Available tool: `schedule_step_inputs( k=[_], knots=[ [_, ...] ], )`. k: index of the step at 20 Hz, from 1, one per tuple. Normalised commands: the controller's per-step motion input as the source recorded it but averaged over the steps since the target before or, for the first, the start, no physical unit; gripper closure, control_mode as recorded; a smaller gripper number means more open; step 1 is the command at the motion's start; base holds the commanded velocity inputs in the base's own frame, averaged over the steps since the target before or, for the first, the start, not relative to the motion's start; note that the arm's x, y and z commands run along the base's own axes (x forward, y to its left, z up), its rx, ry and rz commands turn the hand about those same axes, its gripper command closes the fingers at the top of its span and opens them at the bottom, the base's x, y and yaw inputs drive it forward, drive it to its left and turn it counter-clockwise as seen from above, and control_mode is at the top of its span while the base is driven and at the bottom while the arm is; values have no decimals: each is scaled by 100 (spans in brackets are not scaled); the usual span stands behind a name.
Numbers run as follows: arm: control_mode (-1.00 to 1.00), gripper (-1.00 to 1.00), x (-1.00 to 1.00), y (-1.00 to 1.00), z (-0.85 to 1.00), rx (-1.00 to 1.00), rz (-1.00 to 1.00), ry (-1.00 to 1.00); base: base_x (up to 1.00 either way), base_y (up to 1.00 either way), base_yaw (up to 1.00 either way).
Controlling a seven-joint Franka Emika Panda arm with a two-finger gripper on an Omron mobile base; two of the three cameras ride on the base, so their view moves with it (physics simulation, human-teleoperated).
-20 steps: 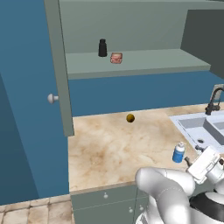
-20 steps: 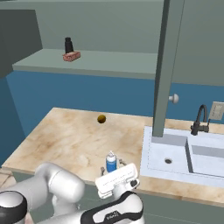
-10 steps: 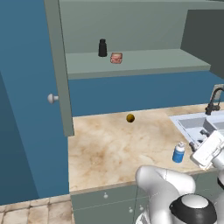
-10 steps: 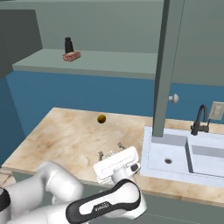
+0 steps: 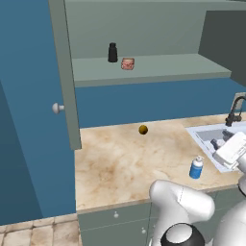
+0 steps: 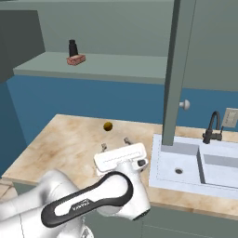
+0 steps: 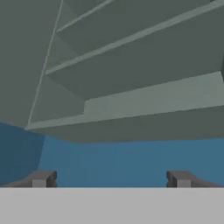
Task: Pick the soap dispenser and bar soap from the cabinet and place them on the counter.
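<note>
Soap dispenser [image 5: 196, 167], blue with its white pump, stands upright on the counter [image 5: 120, 158] close to the front edge, just beside the sink's [image 6: 195, 160] left rim and well clear of the gripper. A small dark-yellow ball [image 5: 143, 129] lies further back on the worktop, near the blue wall.

Up in the open cabinet [image 5: 153, 67], the bar soap [image 5: 128, 64] rests on the inner shelf towards its left end, near the front edge, with a small black bottle [image 5: 112, 52] standing right behind it; whether the two touch is hard to tell. One cabinet door [image 5: 62, 72] hangs open at the left, its pale knob [image 5: 57, 108] facing out.

The gripper [image 6: 115, 145] is lifted above the worktop beside the sink, its two fingers spread wide with nothing between them. In the hand view the fingertips [image 7: 41, 178] stand far apart and point up at the underside of the cabinet and the blue wall below it.
</note>
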Motion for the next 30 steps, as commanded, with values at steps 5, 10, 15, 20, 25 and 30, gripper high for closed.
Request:
schedule_step_inputs(
  k=[5, 10, 15, 20, 25, 30],
  knots=[
    [-100, -100, 0, 20, 70, 22, 0, 34, 0, 0, 0],
    [-100, -100, 0, 16, 69, 16, 1, 32, 0, 0, 0],
    [-100, -100, -1, 5, 76, 12, 3, 34, 0, 0, 0],
    [-100, -100, -8, 0, 87, 10, 3, 34, 0, 0, 0],
    [-100, -100, -44, 2, 40, -2, 1, 17, 0, 0, 0],
    [-100, -100, -53, 31, 9, -10, 0, 1, 0, 0, 0]
  ],
)
